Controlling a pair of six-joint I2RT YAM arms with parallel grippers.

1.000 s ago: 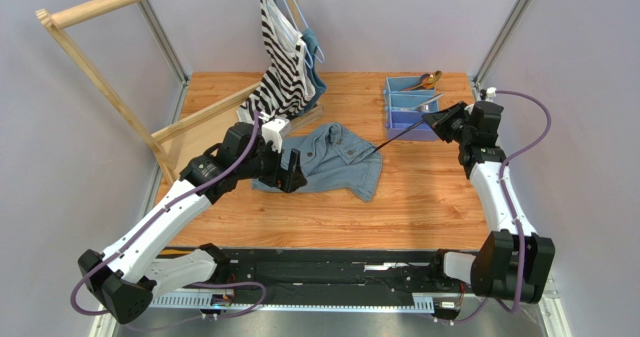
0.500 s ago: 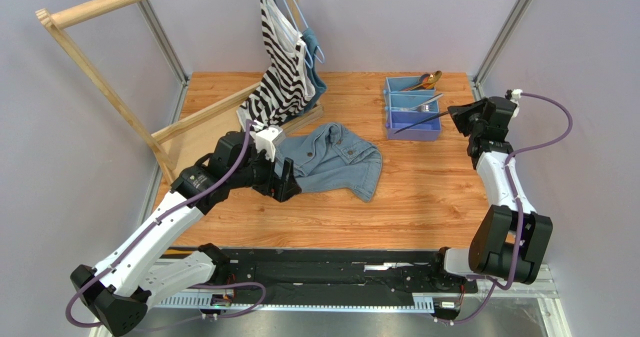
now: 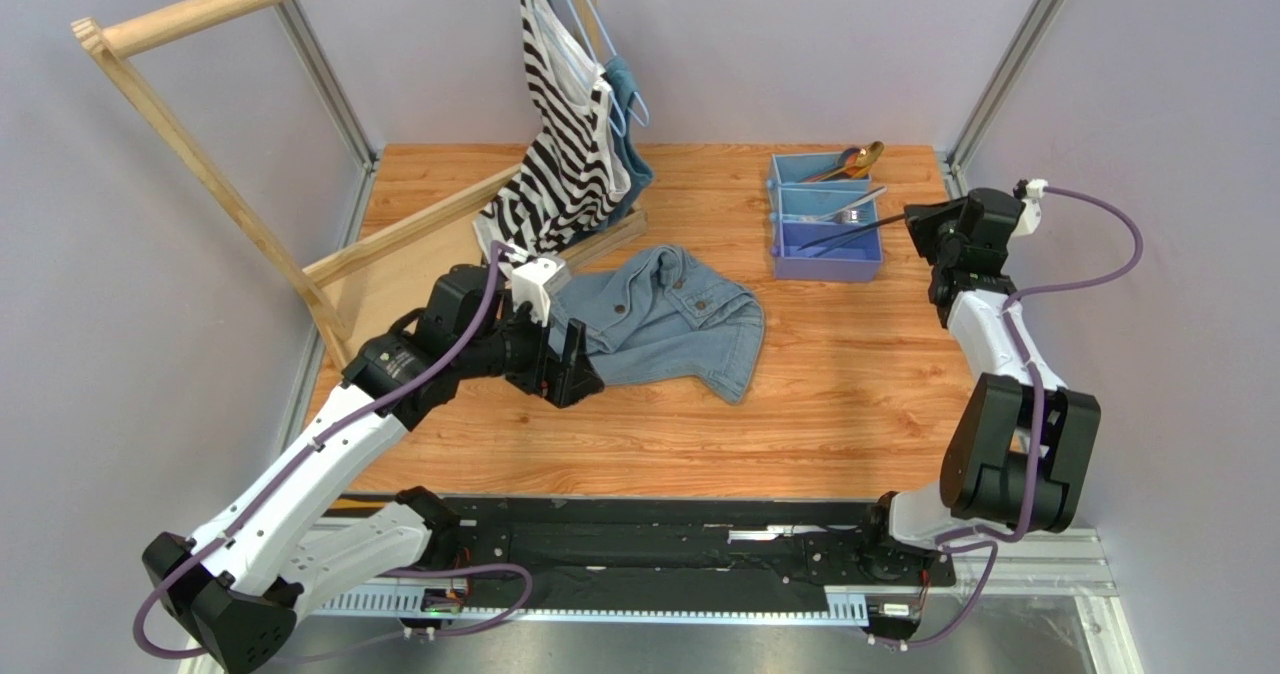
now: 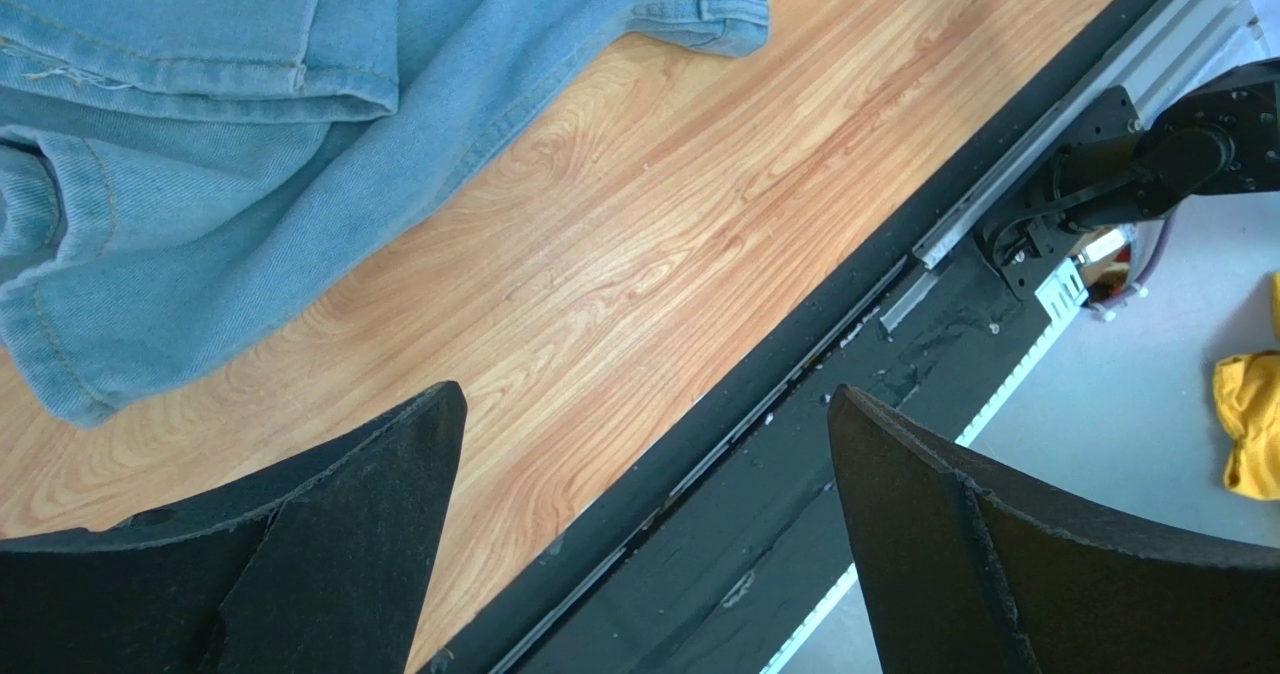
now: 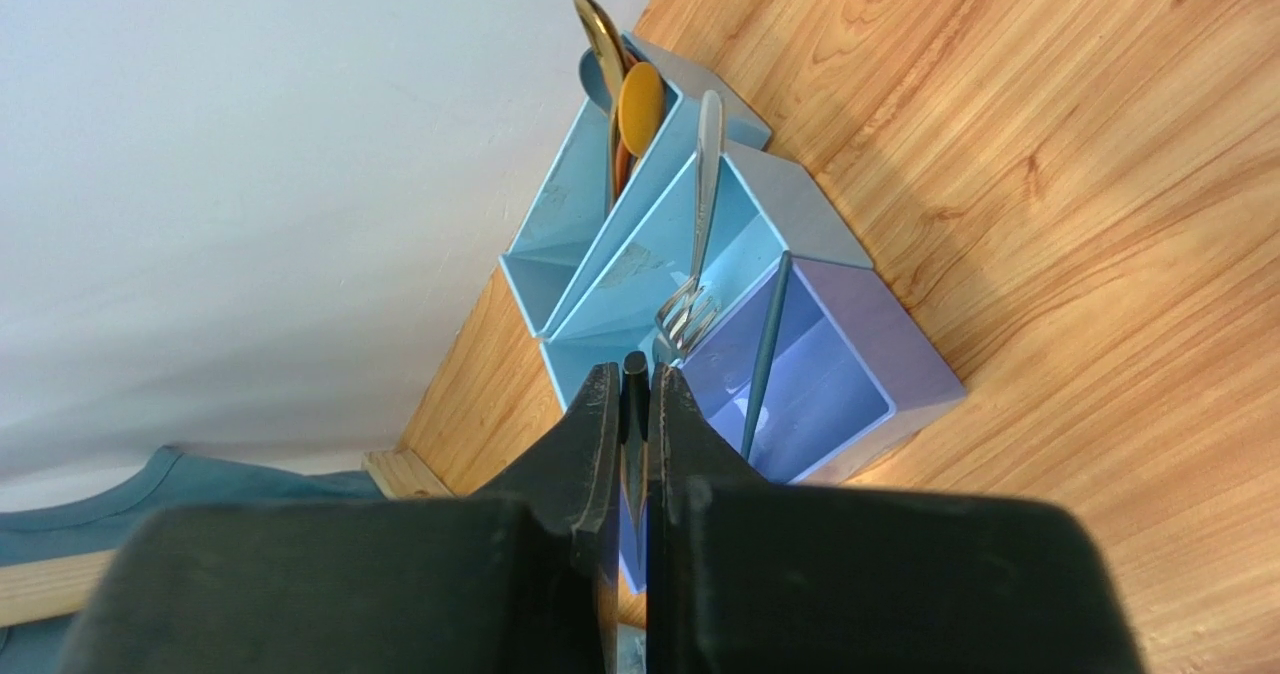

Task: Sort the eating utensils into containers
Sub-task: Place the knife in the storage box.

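Observation:
The light blue three-compartment tray (image 3: 783,209) stands at the back right of the table. Gold and orange spoons (image 3: 860,158) lie in its far compartment and a silver fork (image 3: 842,211) in the middle one. My right gripper (image 3: 912,221) is just right of the tray, shut on a dark chopstick (image 3: 857,233) that reaches left over the near compartment. In the right wrist view the chopstick's end (image 5: 637,365) shows between my shut fingers, facing the tray (image 5: 902,359), the fork (image 5: 702,209) and the orange spoon (image 5: 642,104). My left gripper (image 3: 580,367) (image 4: 646,404) is open and empty.
A denim garment (image 3: 676,314) (image 4: 226,134) lies mid-table beside my left gripper. A wooden rack (image 3: 226,179) with a striped top (image 3: 571,134) stands at the back left. A slim dark shaft (image 5: 766,352) slants in the tray's near compartment. The black base rail (image 4: 842,449) runs along the table's near edge.
My right gripper carried the chopstick back and to the right, so it now reaches over the tray's near compartment. My left gripper drew back a little to the left.

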